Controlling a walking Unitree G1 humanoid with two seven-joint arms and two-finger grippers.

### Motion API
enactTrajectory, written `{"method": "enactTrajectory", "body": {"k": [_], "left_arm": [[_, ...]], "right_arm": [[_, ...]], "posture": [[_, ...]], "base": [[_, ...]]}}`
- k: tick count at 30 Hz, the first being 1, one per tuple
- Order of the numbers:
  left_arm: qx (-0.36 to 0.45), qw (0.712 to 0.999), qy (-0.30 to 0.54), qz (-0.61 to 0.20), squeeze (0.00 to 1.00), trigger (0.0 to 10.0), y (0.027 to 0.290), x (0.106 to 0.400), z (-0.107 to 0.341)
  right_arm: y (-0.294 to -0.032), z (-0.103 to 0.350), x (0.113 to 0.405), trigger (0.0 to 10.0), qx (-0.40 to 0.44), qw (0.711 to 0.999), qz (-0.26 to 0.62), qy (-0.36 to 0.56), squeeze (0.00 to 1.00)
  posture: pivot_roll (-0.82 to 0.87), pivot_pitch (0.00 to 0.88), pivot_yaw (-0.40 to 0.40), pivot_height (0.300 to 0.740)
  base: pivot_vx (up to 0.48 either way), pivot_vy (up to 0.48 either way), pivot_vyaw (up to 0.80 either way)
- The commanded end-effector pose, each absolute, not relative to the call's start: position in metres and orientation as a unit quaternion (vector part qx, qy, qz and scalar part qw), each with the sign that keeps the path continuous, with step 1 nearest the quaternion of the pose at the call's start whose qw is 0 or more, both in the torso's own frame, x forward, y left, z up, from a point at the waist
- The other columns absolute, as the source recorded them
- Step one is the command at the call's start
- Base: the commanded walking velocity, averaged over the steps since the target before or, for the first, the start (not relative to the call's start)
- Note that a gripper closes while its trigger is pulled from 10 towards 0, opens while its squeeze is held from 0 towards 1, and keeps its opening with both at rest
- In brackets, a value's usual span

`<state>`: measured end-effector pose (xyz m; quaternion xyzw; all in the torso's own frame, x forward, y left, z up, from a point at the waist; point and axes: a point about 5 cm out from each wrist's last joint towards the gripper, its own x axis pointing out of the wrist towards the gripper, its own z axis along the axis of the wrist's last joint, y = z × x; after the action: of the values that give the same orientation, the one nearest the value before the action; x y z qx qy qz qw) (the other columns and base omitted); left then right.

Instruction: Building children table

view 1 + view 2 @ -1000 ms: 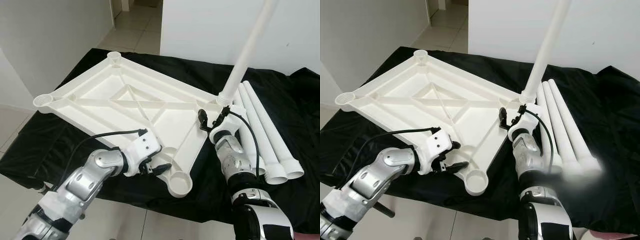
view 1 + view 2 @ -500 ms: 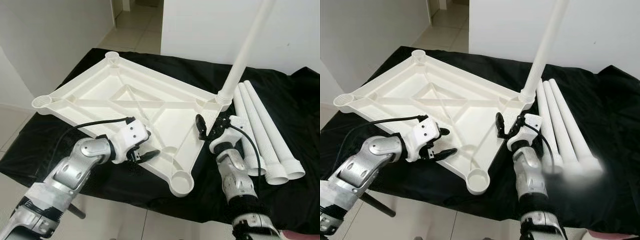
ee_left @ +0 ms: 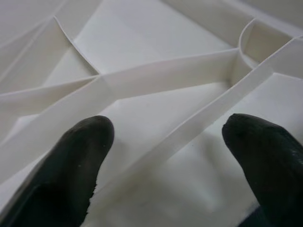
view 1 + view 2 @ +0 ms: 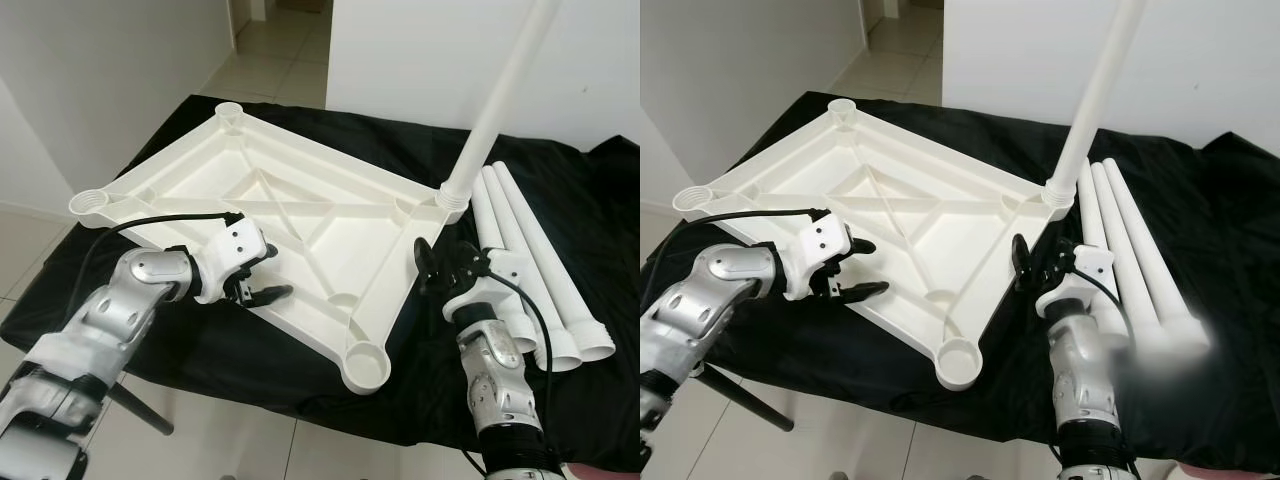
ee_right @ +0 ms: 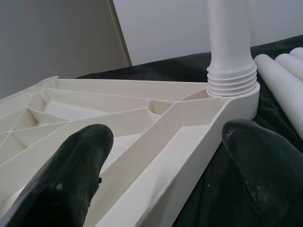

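Observation:
A white plastic tabletop (image 4: pixel 270 190) lies upside down on black cloth, ribs facing up. One white leg (image 4: pixel 498 95) stands upright in its right corner socket (image 4: pixel 451 196). The near socket (image 4: pixel 366 366), left socket (image 4: pixel 88 201) and far socket (image 4: pixel 228 110) hold nothing. Three loose white legs (image 4: pixel 535 265) lie side by side to the right. My left gripper (image 4: pixel 270 272) is open at the tabletop's near-left edge, with an inner rib between its fingers (image 3: pixel 80 151). My right gripper (image 4: pixel 447 268) is open beside the right edge, just short of the standing leg's threaded base (image 5: pixel 233 80).
The black cloth (image 4: pixel 600 200) covers a low table whose front edge (image 4: pixel 250 385) drops to a pale tiled floor. White walls stand behind and to the left, with a doorway (image 4: pixel 280 40) at the far back. A dark rod (image 4: pixel 140 412) slants under the table's near-left side.
My left gripper slid left along the tabletop's near edge, away from the near socket. My right gripper drew back toward me from the standing leg's base. Both stay open.

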<state>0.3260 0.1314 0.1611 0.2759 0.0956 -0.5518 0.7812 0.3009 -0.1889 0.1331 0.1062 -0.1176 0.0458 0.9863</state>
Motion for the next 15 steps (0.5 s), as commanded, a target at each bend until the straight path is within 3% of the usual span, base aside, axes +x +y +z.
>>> {"method": "enactTrajectory", "body": {"k": [1,6,7,8,15], "left_arm": [[0.285,0.756,0.112,-0.579,1.0,10.0,0.131,0.324,0.157],[0.298,0.756,0.113,-0.572,1.0,10.0,0.126,0.333,0.154],[0.299,0.755,0.114,-0.572,0.79,10.0,0.126,0.334,0.154],[0.294,0.76,0.118,-0.567,0.0,10.0,0.125,0.338,0.154],[0.302,0.772,0.147,-0.54,0.0,10.0,0.123,0.353,0.149]], "right_arm": [[-0.192,0.133,0.299,10.0,0.108,0.986,0.043,-0.115,0.0],[-0.191,0.132,0.297,10.0,0.109,0.986,0.04,-0.116,0.0],[-0.19,0.132,0.297,10.0,0.109,0.986,0.04,-0.116,0.0],[-0.19,0.133,0.296,10.0,0.11,0.986,0.04,-0.115,0.0],[-0.187,0.134,0.296,10.0,0.11,0.986,0.043,-0.115,0.0]], "posture": [[-0.01,0.067,0.004,0.74],[-0.01,0.065,0.016,0.74],[-0.01,0.062,0.021,0.74],[-0.01,0.062,0.021,0.74],[-0.02,0.057,0.023,0.74]], "base": [[0.0,0.0,0.0],[0.0,0.0,0.0],[0.0,0.0,0.0],[0.0,0.0,0.0],[0.0,0.0,0.0]]}}
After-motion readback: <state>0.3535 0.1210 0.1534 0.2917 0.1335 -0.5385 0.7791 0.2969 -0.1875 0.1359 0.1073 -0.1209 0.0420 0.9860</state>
